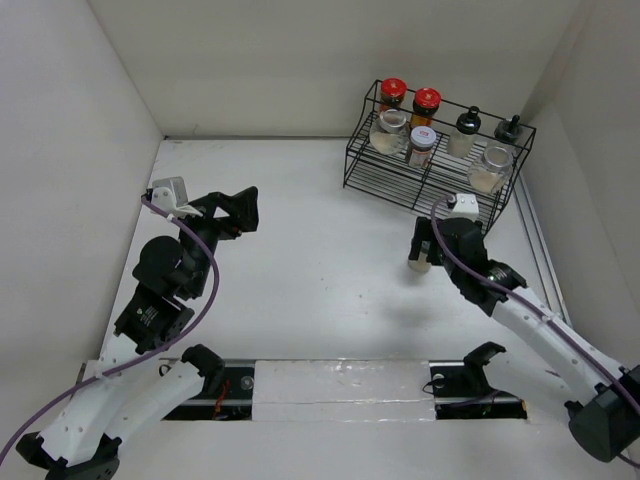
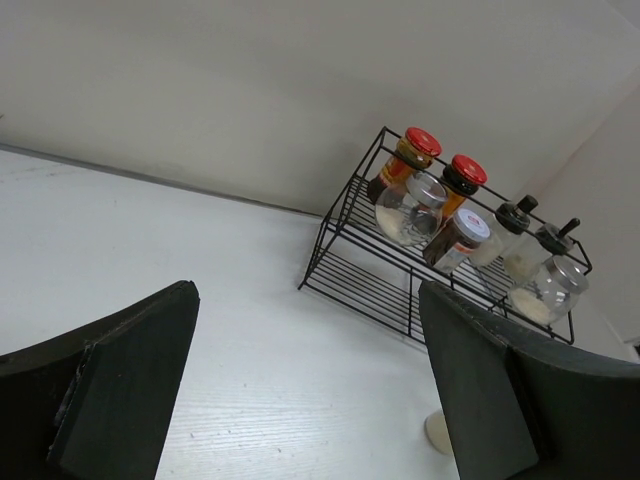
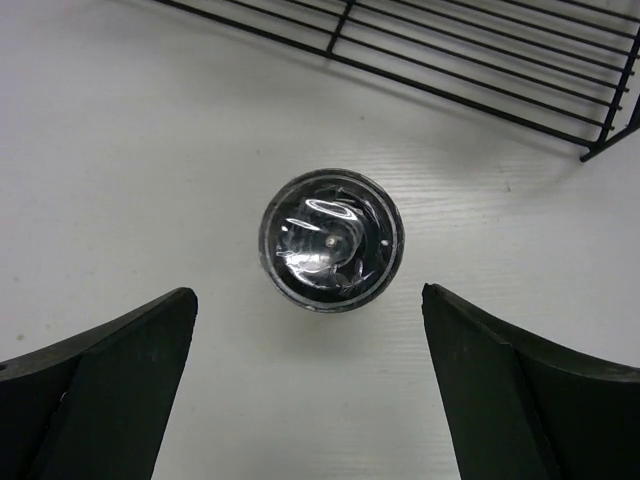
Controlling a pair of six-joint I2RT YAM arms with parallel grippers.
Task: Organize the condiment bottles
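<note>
Two grippers: the right gripper (image 3: 306, 292) hangs with its jaws spread wide and empty; the left gripper (image 2: 307, 290) is also spread and empty, well apart across the table (image 1: 300, 220).
Loose jar (image 3: 332, 240): it stands upright on the table just in front of the rack (image 1: 385, 175), under the right gripper and between its fingers, touching neither.
Its look: round black cap with a glossy film on top, pale body below.
Grabbing it well: drop straight down with the cap centred, then close evenly on the body so it does not tip.
Lifting: rise above the rack's front wire before moving in.
Rack: seven jars on it, including two red-lidded jars (image 1: 392, 92) at the back; the low shelf's left part looks free.
</note>
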